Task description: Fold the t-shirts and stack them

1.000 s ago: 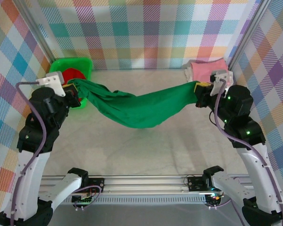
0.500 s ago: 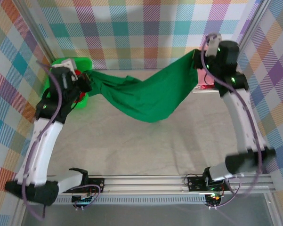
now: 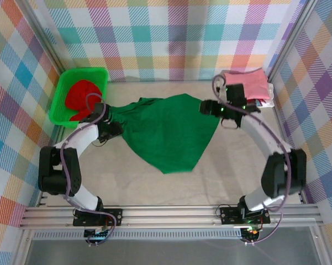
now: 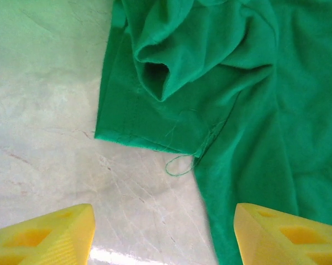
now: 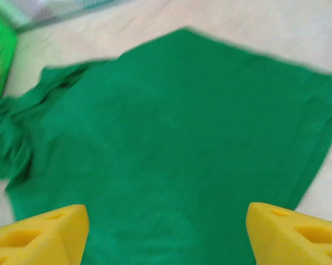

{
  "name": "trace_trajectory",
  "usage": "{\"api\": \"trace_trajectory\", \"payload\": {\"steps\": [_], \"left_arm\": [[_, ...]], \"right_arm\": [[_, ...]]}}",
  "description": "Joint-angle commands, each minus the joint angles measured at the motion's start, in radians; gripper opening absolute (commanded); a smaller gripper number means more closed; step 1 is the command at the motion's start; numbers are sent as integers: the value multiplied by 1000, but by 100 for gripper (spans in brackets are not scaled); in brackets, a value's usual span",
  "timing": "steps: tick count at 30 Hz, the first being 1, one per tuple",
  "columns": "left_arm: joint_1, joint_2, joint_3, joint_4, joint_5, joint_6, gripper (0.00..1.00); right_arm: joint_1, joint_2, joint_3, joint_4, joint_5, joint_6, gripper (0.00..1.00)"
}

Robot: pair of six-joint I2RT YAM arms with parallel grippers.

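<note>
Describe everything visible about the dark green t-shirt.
The dark green cotton-looking t-shirt lies on the pale marbled table, spread flat, narrowing to a point toward the near edge. Its left end is bunched, with a loose thread at the hem. The left pincer and right pincer are open near it, gripping nothing.

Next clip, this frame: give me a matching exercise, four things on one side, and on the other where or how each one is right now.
Things:
A. dark green t-shirt
B. red t-shirt
C. pink t-shirt
D. left gripper

Places or states:
1. inside the bright green basket, far left
2. jaws open, over the edge of a cloth
3. spread out on the middle of the table
4. lying at the far right corner

Pairs: A-3; B-1; C-4; D-2
</note>
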Motion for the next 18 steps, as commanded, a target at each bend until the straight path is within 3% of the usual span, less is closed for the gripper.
{"api": "trace_trajectory", "payload": {"steps": [1,8,18], "left_arm": [[1,55,31,-6,12,53,67],[3,195,120,61,62,63,60],[3,291,185,72,25,69,74]], "right_arm": [[85,-89,-149,140,-36,35,73],[256,-38,-253,145,-126,92,65],[392,63,-356,171,-179,171,63]]}}
